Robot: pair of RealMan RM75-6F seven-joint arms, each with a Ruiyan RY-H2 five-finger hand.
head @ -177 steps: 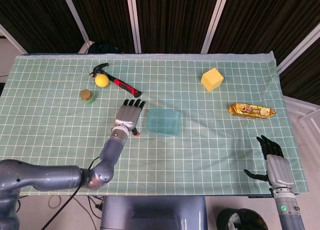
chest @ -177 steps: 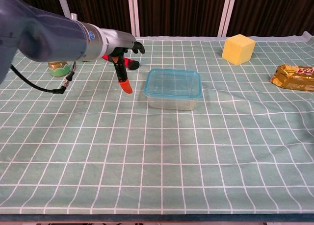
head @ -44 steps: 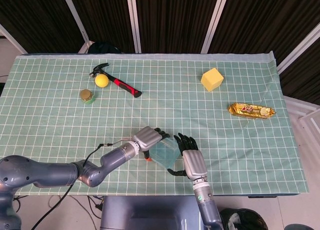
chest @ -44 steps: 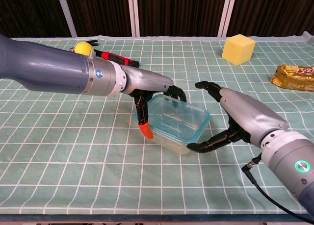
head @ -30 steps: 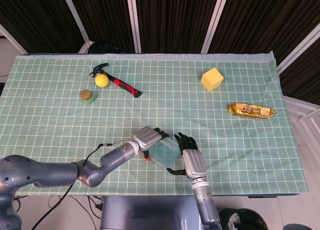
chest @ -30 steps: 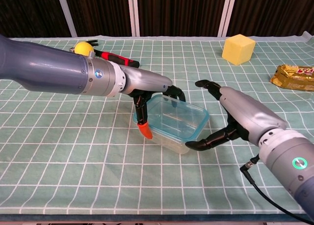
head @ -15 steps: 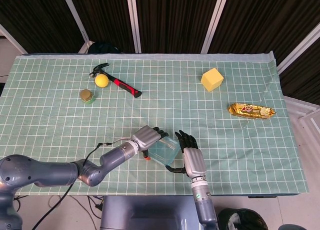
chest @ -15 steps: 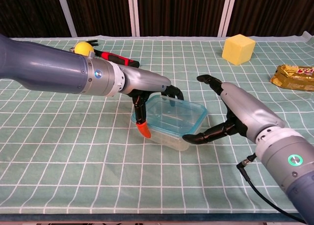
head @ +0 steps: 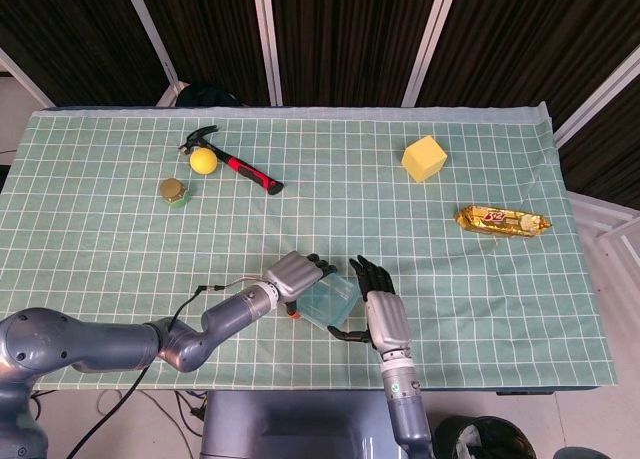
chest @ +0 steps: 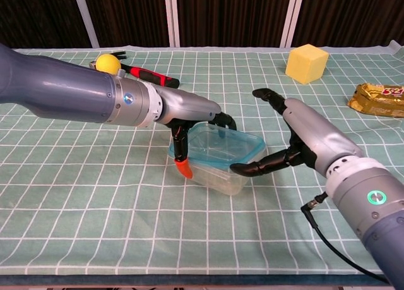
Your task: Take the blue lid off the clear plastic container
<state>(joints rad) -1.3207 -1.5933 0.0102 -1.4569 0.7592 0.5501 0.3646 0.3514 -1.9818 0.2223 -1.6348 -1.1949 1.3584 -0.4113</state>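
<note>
Chest view puts the left hand (chest: 189,122) at centre frame, its dark fingers curled over the far edge of the clear rectangular plastic container (chest: 218,160), with an orange-tipped thumb (chest: 184,167) pressed down the container's left end; it holds the box. To the right of centre, the right hand (chest: 297,138) is spread, one long dark finger (chest: 255,168) reaching left to the near right corner of the translucent blue snap-on lid (chest: 221,146), apparently touching or hooking under its rim; I cannot tell which. It grips nothing yet. The lid looks seated on the box, which appears tipped slightly on the green gridded tablecloth (chest: 126,220). In the head view, box and both hands sit low in the frame, around the midline.

I judge the step in hand to be bracing the box and finding a purchase on the lid's edge. The next move calls for the right hand to catch that corner and peel upward while the left hand presses the box down so it cannot lift with the lid.

Further out: a yellow foam cube (chest: 307,63) upper right, a gold-wrapped snack bar (chest: 382,99) at the right edge, a yellow ball (chest: 108,63) and a red-handled hammer (chest: 150,77) upper left.
</note>
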